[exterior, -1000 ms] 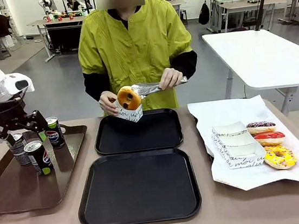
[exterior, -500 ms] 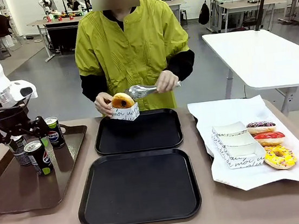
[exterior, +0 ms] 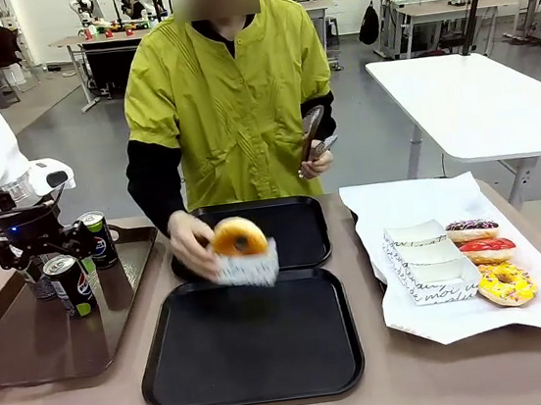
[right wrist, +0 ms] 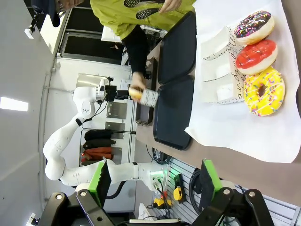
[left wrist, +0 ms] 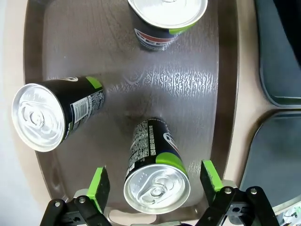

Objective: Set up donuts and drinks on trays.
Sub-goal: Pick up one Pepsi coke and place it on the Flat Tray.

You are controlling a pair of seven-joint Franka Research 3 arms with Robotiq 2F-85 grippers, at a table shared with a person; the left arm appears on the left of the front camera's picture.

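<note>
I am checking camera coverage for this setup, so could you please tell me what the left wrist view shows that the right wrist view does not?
Left wrist view: three Pepsi cans standing on the brown tray, with the left gripper open astride the nearest can.
Right wrist view: the chocolate donut, red donut and yellow donut on white paper, empty holders, the person's hand carrying a golden-brown donut, and the right gripper open and empty.
Both: the two black trays.
</note>
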